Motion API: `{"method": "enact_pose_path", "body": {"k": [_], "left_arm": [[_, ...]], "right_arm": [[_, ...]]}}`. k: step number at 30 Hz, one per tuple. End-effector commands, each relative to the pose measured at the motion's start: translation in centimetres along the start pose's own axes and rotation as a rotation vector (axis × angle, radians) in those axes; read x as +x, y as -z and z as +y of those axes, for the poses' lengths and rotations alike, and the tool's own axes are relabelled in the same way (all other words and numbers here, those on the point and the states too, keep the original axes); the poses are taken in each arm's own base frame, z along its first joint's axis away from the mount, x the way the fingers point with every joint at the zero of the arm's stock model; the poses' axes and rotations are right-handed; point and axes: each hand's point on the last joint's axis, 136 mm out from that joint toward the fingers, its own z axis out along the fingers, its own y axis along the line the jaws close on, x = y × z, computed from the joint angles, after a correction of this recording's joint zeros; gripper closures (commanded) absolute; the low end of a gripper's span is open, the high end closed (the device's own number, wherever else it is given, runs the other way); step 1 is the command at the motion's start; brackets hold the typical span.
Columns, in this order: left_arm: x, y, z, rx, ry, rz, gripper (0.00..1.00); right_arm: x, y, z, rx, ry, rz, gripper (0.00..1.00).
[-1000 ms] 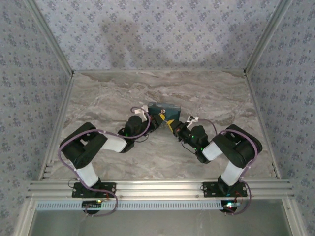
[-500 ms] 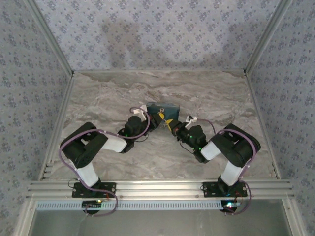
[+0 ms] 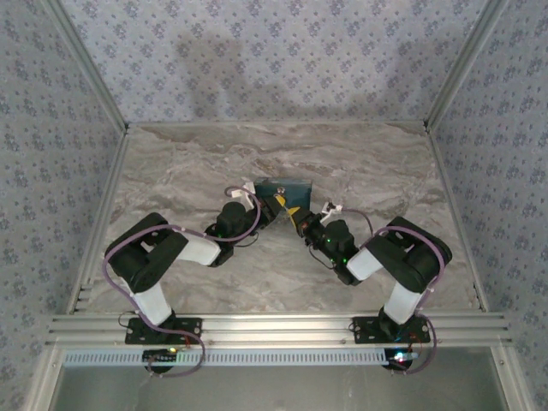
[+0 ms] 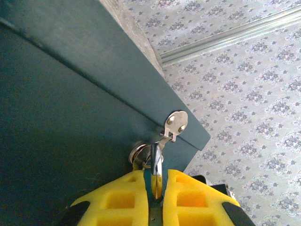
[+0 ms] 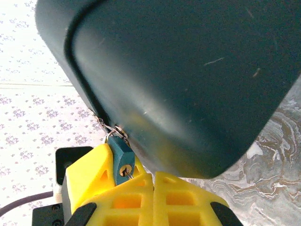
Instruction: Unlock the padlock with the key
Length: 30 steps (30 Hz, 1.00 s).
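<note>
The padlock (image 5: pixel 121 157) is a small teal block hanging off the front side of a dark teal box (image 3: pixel 284 187) at the middle of the table (image 3: pixel 368 163), between the 2 claws. Its long axis runs from the box toward the right wrist camera, with the keyhole (image 5: pixel 124 170) end pointing at the right claw (image 5: pixel 153 178). A wire ring (image 5: pixel 115 129) and a bit of chain (image 5: pixel 97 120) sit at its upper end, against the box.

In the left wrist view the padlock is edge-on — a thin teal and silver strip below a small metal hasp (image 4: pixel 175 123) on the box edge. The left claw (image 4: pixel 156 175) is clamped on it, yellow fingers (image 4: pixel 117 197) pressed to either side.

The right claw's own yellow fingers (image 5: pixel 183 197) are together, tips just beside the keyhole. A thin metal sliver (image 5: pixel 130 175) reaches from the keyhole toward their seam; whether it is the key I cannot tell.

The table is grey-veined marble — walled on 3 sides by blue floral wallpaper (image 3: pixel 257 60), with aluminium rails (image 3: pixel 282 325) along the near edge.
</note>
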Motion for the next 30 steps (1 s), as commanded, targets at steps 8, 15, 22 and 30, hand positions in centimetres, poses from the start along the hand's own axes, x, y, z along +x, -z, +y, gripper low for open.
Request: {"method": "enact_pose_path", "body": {"k": [8,15,22,30], "left_arm": [[3.3,0.1,-5.3,0.203,-0.021,0.138,1.00],[3.3,0.0,-5.3,0.202,-0.019,0.144,1.00],[3.5,0.2,-5.4,0.213,-0.018,0.150,1.00],[3.7,0.6,-5.0,0.199,-0.023,0.148,1.00]], "right_arm": [[0.3,-0.8,5.4,-0.138,0.182,-0.035,1.00],[0.4,-1.0,6.9,-0.180,0.156,-0.022,1.00],[0.2,-1.7,6.6,-0.174,0.040,0.013,1.00],[-1.7,-0.5,4.2,-0.116,0.049,-0.024,1.00]]}}
